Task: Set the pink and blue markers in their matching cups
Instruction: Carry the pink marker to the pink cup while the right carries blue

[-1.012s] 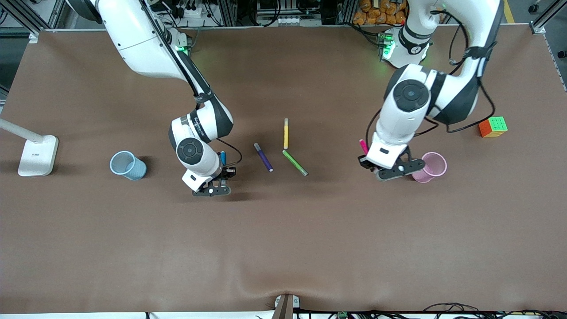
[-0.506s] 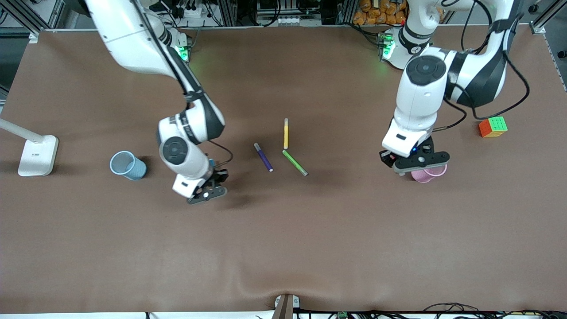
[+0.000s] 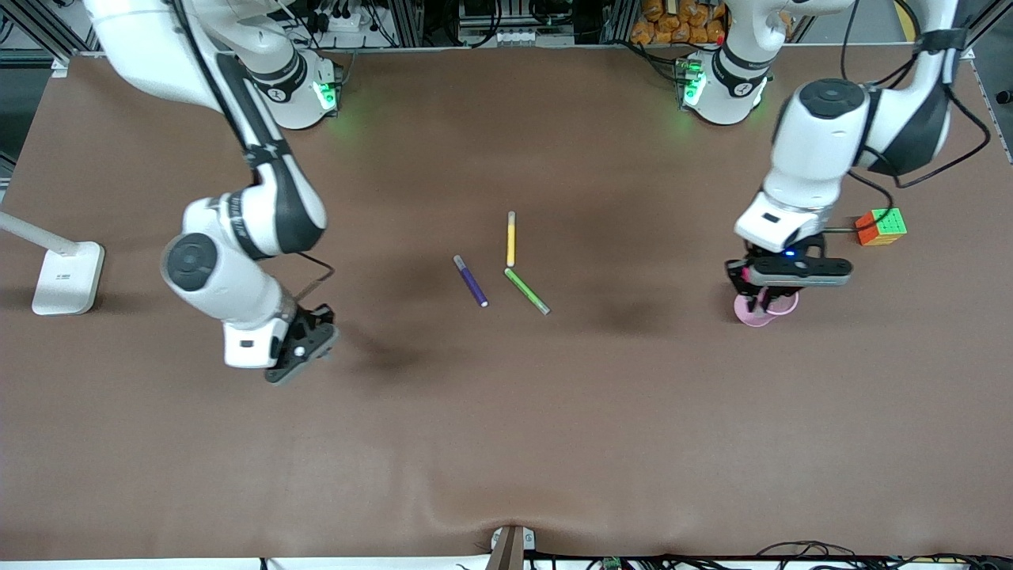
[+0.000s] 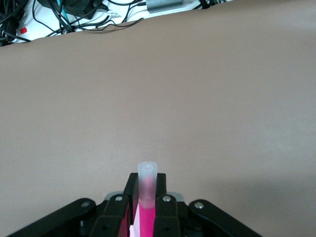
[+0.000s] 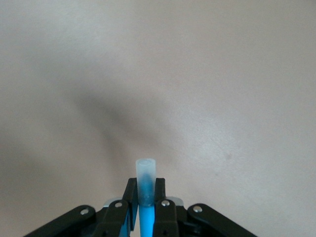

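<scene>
Both grippers clamped, raised

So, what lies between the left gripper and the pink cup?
Nothing but the magenta-pink marker held by the left gripper, directly over the translucent pink plastic cup in the front view.

Left end effector over cup; cube nearby, farther from camera.

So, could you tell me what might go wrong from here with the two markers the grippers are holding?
1. The left gripper holds the pink marker over the pink cup; the light cup could tip if the marker catches its rim.
2. The right gripper holds the blue marker, but the arm covers the blue cup in the front view, so alignment cannot be checked and the drop may miss.
</scene>
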Robot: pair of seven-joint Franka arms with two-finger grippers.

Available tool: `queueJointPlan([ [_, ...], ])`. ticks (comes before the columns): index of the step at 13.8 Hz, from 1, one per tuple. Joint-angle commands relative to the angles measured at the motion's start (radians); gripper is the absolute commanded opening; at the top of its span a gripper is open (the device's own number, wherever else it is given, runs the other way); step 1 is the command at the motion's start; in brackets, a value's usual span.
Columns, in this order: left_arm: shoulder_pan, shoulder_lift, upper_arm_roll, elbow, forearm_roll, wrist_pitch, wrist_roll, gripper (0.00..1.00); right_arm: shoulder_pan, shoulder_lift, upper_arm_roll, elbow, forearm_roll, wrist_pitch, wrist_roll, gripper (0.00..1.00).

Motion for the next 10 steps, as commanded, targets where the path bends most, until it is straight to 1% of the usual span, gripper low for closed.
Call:
queueJointPlan([
  [1, 0.049, -0.026, -0.009, -0.081, 0.08, 0.115, 0.004, 0.0, -0.05, -0.043, 0.021, -0.01, 0.148, -0.076, -0.209, 0.0],
  [2, 0.12, -0.014, -0.015, -0.091, 0.157, 0.172, 0.004, 0.0, -0.069, -0.049, 0.021, -0.009, 0.179, -0.098, -0.275, 0.0],
  [3, 0.162, 0.006, -0.016, -0.095, 0.224, 0.212, 0.003, 0.0, -0.095, -0.051, 0.024, -0.009, 0.199, -0.119, -0.338, 0.0],
  [4, 0.184, 0.02, -0.016, -0.104, 0.248, 0.247, 0.003, 0.0, -0.12, -0.06, 0.024, -0.006, 0.231, -0.141, -0.399, 0.0],
  [6, 0.19, 0.028, -0.016, -0.121, 0.253, 0.269, 0.001, 0.0, -0.16, -0.069, 0.021, 0.014, 0.346, -0.24, -0.528, 0.0],
  [7, 0.19, 0.037, -0.015, -0.118, 0.254, 0.283, 0.001, 0.0, -0.181, -0.068, 0.02, 0.032, 0.381, -0.318, -0.583, 0.0],
  [9, 0.205, 0.066, -0.015, -0.117, 0.254, 0.338, 0.0, 0.0, -0.237, -0.068, 0.021, 0.056, 0.412, -0.434, -0.659, 0.0],
  [10, 0.206, 0.075, -0.015, -0.118, 0.254, 0.34, -0.008, 0.0, -0.272, -0.065, 0.021, 0.065, 0.425, -0.472, -0.72, 0.0],
])
